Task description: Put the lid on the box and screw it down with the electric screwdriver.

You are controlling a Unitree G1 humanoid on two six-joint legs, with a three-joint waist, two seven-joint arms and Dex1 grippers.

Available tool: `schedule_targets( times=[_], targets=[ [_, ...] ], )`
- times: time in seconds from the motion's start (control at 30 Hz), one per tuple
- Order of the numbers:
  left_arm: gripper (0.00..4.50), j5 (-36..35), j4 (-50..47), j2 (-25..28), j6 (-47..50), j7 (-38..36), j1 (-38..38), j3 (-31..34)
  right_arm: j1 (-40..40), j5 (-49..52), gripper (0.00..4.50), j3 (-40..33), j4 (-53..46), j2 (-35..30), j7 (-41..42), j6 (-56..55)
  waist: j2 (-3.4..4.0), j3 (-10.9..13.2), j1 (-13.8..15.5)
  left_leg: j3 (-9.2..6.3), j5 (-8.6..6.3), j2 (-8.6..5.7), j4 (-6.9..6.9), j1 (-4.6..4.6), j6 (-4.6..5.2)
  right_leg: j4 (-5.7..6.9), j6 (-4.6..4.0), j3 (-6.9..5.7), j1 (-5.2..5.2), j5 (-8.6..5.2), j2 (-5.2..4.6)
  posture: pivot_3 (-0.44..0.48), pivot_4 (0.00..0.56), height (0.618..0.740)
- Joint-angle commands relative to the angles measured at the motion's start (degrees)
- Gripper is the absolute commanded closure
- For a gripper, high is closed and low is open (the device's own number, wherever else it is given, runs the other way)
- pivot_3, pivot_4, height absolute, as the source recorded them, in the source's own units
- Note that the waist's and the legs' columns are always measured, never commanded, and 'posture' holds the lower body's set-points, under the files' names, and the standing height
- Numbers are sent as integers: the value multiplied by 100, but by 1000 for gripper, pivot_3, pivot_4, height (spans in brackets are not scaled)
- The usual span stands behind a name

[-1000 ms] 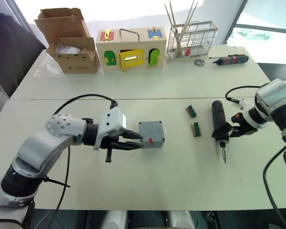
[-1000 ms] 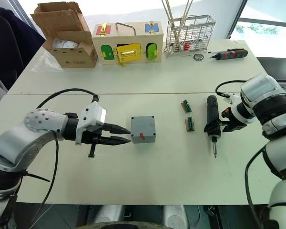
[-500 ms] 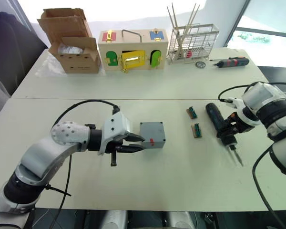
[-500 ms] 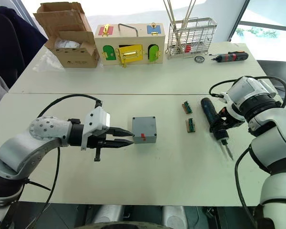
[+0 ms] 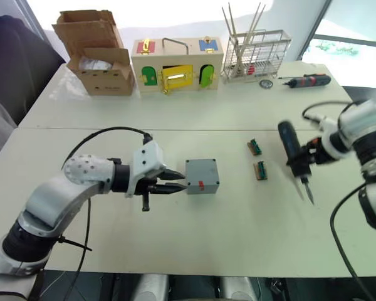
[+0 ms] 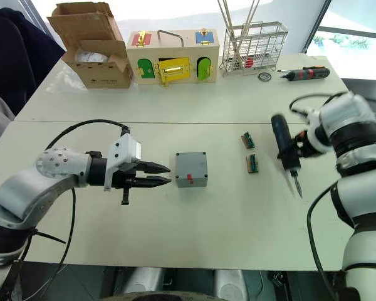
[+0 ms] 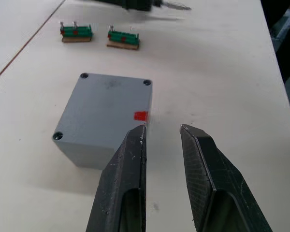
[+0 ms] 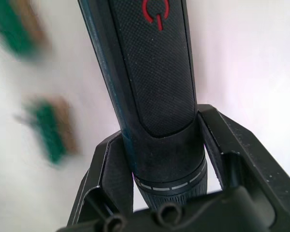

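R gripper (image 6: 292,152) is clamping the electric screwdriver (image 6: 284,148) by the lower barrel, fingers closed on both sides per wrist view; tool is hanging tilted over the table, bit (image 6: 297,187) pointing down, off the surface. L gripper (image 6: 160,175) is sitting just beside the grey junction box (image 6: 191,169), jaws slightly apart, holding nothing; whether the tips are touching the box wall, can't tell. Box is resting mid-table w/ lid (image 7: 108,101) seated on top, screws showing at all four corners (image 7: 147,82). Two small green terminal blocks (image 6: 252,164) are lying btwn box and driver.

Step in hand, prob.: carrying driver to box. Next: align bit over a corner screw, keep it vertical, L bracing box vs. sliding.
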Motion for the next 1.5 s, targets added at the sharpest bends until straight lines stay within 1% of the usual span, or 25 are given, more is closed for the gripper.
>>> schedule_targets(
  times=[0.03, 0.07, 0.1, 0.13, 0.17, 0.2, 0.23, 0.27, 0.33, 0.37, 0.4, 0.43, 0.5, 0.63, 0.7, 0.83, 0.93, 1.13, 1.3, 1.5],
  targets=[
    [3424, -64, 286, 110, -152, -279, -162, 305, -389, 117, 2677, -835, -819, -489, -298, 154, 0, 0, -3, 0, 1, 3, -8, -12, -1, 12, -1, -6, -27, 0, 1, 0, 150, 731],
    [3424, -77, 502, 94, -140, -374, -291, 303, -299, 207, 2677, -1333, -1265, -596, -512, 258, 0, 0, -10, -2, 2, 8, -12, -31, -3, 13, -1, -13, -48, -1, 4, 0, 150, 731],
    [3424, -42, 727, 73, -157, -463, -420, 273, -51, 356, 2677, -2101, -1921, -534, -799, 237, 1, 1, -14, -5, 2, 11, -13, -42, -4, 14, -1, -19, -55, -1, 6, 0, 150, 731],
    [3424, 40, 928, 59, -201, -552, -548, 201, 305, 508, 2677, -3034, -2713, -266, -1136, 189, 0, 1, -27, -10, 3, 10, -10, -58, -6, 14, -1, -24, -61, 0, 6, 0, 150, 731],
    [3424, 91, 1093, 34, -222, -628, -656, 144, 720, 654, 2677, -3940, -3582, 153, -1504, -24, -1, 1, -48, -9, 4, 10, -3, -69, -7, 13, -1, -26, -63, 0, 5, 0, 150, 731],
    [3424, 135, 1228, 14, -256, -691, -735, 104, 1084, 790, 2677, -4680, -4386, 681, -1849, -244, -5, 0, -79, -3, 4, 9, 8, -74, -7, 14, -1, -25, -63, 0, 2, 0, 150, 731],
    [3424, 181, 1346, -16, -286, -736, -809, 63, 1385, 893, 2677, -5224, -5078, 1207, -2181, -401, -6, -1, -122, 10, 4, 10, 14, -71, -6, 14, 0, -23, -60, 1, 2, 0, 150, 731],
    [3424, 223, 1448, -49, -308, -774, -873, 32, 1652, 985, 2677, -5579, -5692, 1692, -2477, -555, -5, 0, -128, 23, 5, 13, 20, -60, -5, 24, 1, -17, -57, 3, 2, 0, 150, 731],
    [3424, 301, 1668, -131, -344, -834, -1013, -16, 2004, 1408, 2677, -6226, -6696, 2788, -2927, -511, -5, -1, -94, 27, 7, 13, 23, -43, -6, 34, 1, -10, -52, 2, 0, 0, 150, 731],
    [3424, 355, 1766, -203, -359, -821, -1099, -55, 2172, 1696, 2677, -6481, -7107, 3304, -3077, -483, -4, 0, -79, 24, 7, 14, 23, -40, -8, 43, 1, -11, -51, 2, 2, 0, 150, 731],
    [3424, 401, 1848, -270, -364, -816, -1179, -92, 2385, 1901, 2677, -6551, -7451, 3691, -3194, -577, -4, -1, -49, 21, 9, 14, 23, -40, -10, 64, 1, -10, -56, 2, 2, 0, 150, 731],
    [3424, 444, 1916, -349, -369, -811, -1259, -134, 2642, 2077, 2677, -6487, -7763, 4009, -3267, -729, -4, 0, -35, 8, 9, 14, 24, -40, -11, 82, 1, -12, -58, 2, 2, 0, 150, 731],
    [3424, 536, 2027, -486, -363, -829, -1387, -230, 3175, 2235, 2677, -6111, -8224, 4413, -3372, -1141, -4, -1, -25, -4, 9, 11, 25, -41, -11, 90, 0, -12, -58, 2, -1, 0, 150, 731],
    [3424, 800, 2111, -673, -478, -894, -1476, -478, 3809, 2485, 2677, -5647, -8495, 4768, -3645, -1715, -4, -1, -102, 3, 9, -4, 32, -39, -10, 89, 0, -7, -54, 2, -5, 0, 150, 731],
    [3424, 928, 2181, -747, -564, -902, -1491, -557, 3991, 2570, 2677, -5463, -8487, 4761, -3740, -1944, -4, -1, -108, 4, 10, -2, 30, -30, -10, 92, 1, -7, -54, 2, 0, 0, 150, 731],
    [3424, 1236, 2441, -1189, -764, -709, -1512, -795, 4326, 2617, 2677, -5034, -8328, 4551, -3729, -2414, -4, -1, -105, 8, 12, 5, 14, -14, -15, 98, -1, -8, -53, 1, 5, 0, 150, 731],
    [3424, 1477, 2659, -1373, -960, -634, -1465, -904, 4474, 2585, 2677, -4664, -8250, 4432, -3749, -2671, -4, -1, -109, 16, 12, 5, 14, -13, -15, 97, -1, -6, -54, 1, 4, 0, 150, 731],
    [3424, 1902, 2922, -1424, -1289, -704, -1336, -1151, 4712, 2569, 2677, -4112, -8107, 4314, -3849, -3088, -5, -1, -105, 16, 12, 7, 12, -9, -15, 96, -1, -6, -51, 1, 4, 0, 150, 731],
    [3424, 1895, 2975, -1499, -1330, -707, -1312, -1066, 4890, 2486, 2677, -3787, -7963, 4242, -3946, -3421, -6, -2, -88, 16, 12, 6, 13, 0, -15, 95, -1, -6, -41, 1, 4, 0, 150, 731],
    [3424, 1875, 2927, -1525, -1347, -709, -1276, -1041, 4985, 2509, 2677, -3644, -7812, 4089, -4042, -3681, -7, -3, -90, 16, 12, 6, 13, 2, -14, 95, -1, -6, -39, 1, 4, 0, 150, 731]
  ],
)
